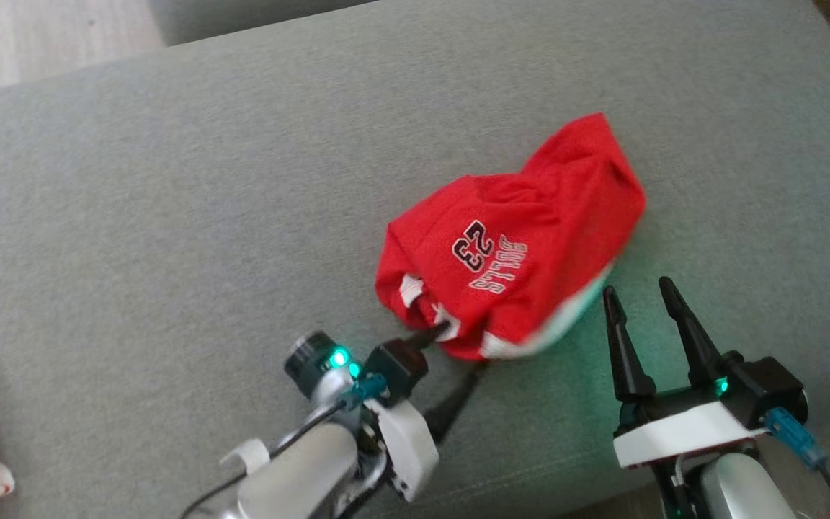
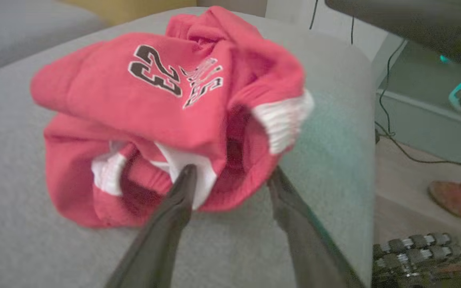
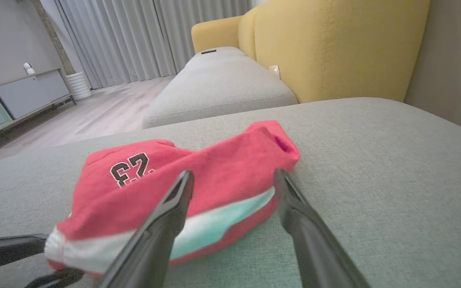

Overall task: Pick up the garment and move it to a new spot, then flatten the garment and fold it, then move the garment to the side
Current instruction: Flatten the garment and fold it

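The red shirt point(image 1: 509, 238) lies bunched on the gray couch point(image 1: 170, 216). The left gripper point(image 1: 464, 348) is open at its near edge. The right gripper point(image 1: 637, 288) is open just beside it. Pinch a good bit of cloth, then lift slowly.

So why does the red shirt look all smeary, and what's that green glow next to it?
Head view: the shirt has smeared edges, probably motion blur, and a green lamp by the right tool tints the couch. Left wrist view: the whole shirt is soft and blurry. Right wrist view: its white band looks greenish, while the yellow backrest looks sharp.
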Robot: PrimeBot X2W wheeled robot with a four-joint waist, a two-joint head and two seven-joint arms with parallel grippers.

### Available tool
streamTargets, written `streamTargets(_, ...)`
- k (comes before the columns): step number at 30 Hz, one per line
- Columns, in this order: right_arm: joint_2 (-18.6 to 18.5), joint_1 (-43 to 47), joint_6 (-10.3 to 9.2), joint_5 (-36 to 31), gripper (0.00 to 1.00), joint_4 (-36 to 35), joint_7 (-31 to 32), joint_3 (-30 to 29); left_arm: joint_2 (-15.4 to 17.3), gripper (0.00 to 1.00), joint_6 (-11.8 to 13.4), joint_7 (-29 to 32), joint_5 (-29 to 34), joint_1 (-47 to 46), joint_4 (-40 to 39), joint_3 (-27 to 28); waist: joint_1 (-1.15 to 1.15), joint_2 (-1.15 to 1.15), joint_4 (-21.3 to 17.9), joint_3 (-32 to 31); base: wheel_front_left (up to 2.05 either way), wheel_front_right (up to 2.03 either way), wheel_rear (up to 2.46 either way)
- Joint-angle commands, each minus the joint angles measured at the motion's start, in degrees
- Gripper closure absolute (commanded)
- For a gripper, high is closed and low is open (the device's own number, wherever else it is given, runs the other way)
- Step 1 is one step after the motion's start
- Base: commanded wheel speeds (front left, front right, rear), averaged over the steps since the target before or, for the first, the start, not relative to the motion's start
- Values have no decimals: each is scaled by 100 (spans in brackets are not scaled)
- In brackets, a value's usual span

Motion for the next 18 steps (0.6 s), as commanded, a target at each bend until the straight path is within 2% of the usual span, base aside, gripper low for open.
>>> streamTargets(1,-11,-72,37,-54,0,-204,-22,97,-40,0,-28,-30,-42,-180,-239,273,0,0,66,11,0,0,0)
streamTargets(5,-11,-37,37,-61,0,-171,-22,111,-190,0,-67,-30,-355,513,-626,805,0,0,204,-123,0,0,0)
streamTargets(8,-11,7,37,-54,0,-163,-22,173,-244,0,-152,-30,-392,813,-759,939,0,0,262,-251,0,0,0)
streamTargets(18,-17,24,37,-115,0,-147,-22,273,-347,0,-444,-30,-135,580,-450,474,0,0,155,-339,0,0,0)
